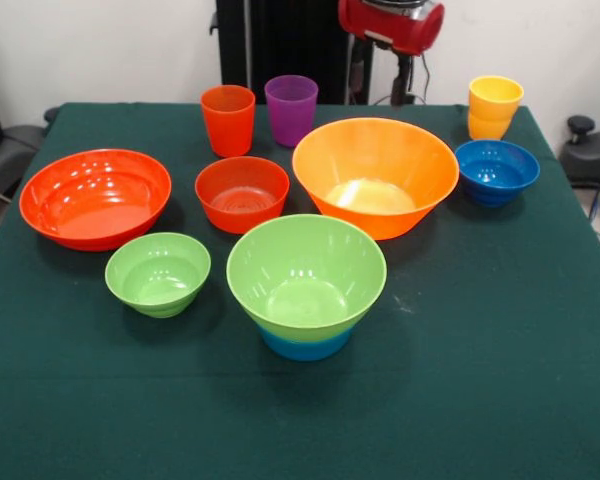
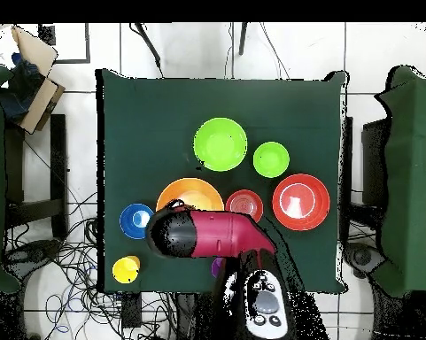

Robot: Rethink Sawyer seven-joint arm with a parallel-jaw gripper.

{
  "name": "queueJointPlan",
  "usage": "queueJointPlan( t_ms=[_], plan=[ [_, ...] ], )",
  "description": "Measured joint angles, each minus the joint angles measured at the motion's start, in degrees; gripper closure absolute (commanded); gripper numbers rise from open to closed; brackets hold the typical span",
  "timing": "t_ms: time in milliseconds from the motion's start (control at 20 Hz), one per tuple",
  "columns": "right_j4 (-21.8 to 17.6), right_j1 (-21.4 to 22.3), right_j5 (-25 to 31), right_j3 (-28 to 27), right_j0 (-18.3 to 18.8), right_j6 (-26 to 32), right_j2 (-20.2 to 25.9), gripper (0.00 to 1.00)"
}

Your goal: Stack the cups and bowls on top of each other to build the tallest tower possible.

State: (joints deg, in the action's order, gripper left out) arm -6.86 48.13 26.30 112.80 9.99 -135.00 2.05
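Bowls and cups spread over the green surface point(image 1: 500, 400), the red arm point(image 1: 391, 22) drawn back above the far edge.

The tower point(image 1: 306, 285) stands nearest the camera: a large light green bowl point(image 1: 306, 270) nested in a light blue bowl point(image 1: 305, 345). Just to its left sits a small light green bowl point(image 1: 158, 273). Behind them are a big red-orange bowl point(image 1: 95, 197), a medium red-orange bowl point(image 1: 242, 193) and the large yellow-orange bowl point(image 1: 375, 176), with the dark blue bowl point(image 1: 496, 171) close on its right. Along the far edge stand the orange-red cup point(image 1: 228, 119), the purple cup point(image 1: 291, 109) and the yellow cup point(image 1: 494, 106). The claw stands open below the arm's red housing.
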Motion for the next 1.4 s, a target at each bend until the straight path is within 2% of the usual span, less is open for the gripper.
queueJointPlan(
  t_ms=[250,700,1150,1400],
  plan=[
    [0.3,0.5,-0.3,1.1,-3.6,0.0,0.1,0.0],
    [3.5,3.2,-0.2,0.6,-13.2,0.0,-0.3,0.0],
    [6.7,1.6,-0.2,-2.0,-21.2,-0.4,-3.4,0.0],
    [8.6,-0.8,-0.2,-3.6,-25.9,-1.2,-6.6,0.0]
  ],
)
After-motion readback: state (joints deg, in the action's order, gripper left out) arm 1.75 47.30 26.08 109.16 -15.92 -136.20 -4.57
